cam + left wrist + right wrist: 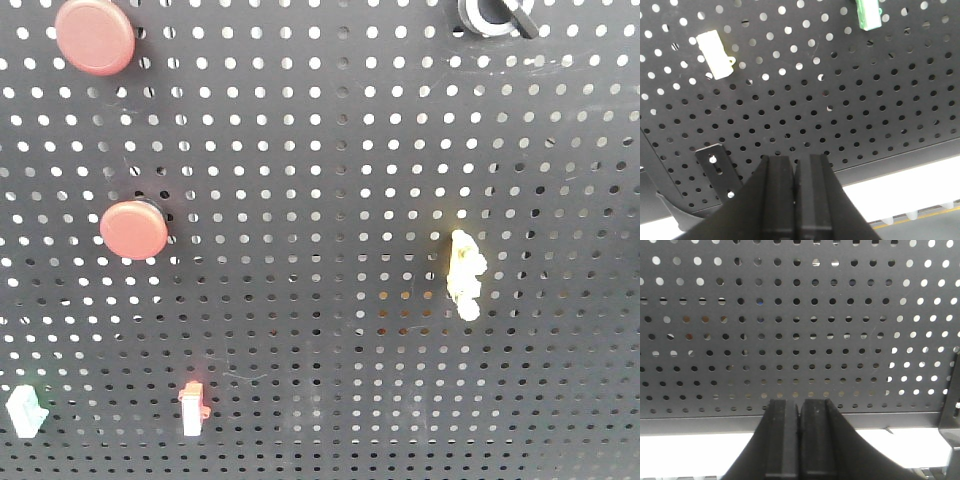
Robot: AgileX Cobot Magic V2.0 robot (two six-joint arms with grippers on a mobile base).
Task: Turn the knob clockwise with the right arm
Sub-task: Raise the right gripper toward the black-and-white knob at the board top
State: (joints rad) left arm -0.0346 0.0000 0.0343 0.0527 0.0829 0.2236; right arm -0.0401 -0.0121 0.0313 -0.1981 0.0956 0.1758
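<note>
The knob (pixel 492 16) sits at the top edge of the front view, partly cut off: a silver ring with a black bar handle slanting down to the right. It is mounted on the dark pegboard (pixel 320 300). No arm shows in the front view. My right gripper (pixel 799 405) is shut and empty, pointing at the bare lower part of the pegboard (pixel 800 340); the knob is out of that view. My left gripper (pixel 794 162) is shut and empty, low before the pegboard's bottom edge.
Two red push buttons (pixel 94 36) (pixel 134 229) sit on the left of the board, a lumpy yellow toggle (pixel 465 273) at right. A white-red switch (pixel 192 408) and a pale green one (pixel 26 410) sit low. The left wrist view shows a cream switch (pixel 715 55), a green part (pixel 868 14) and a bracket (pixel 716 167).
</note>
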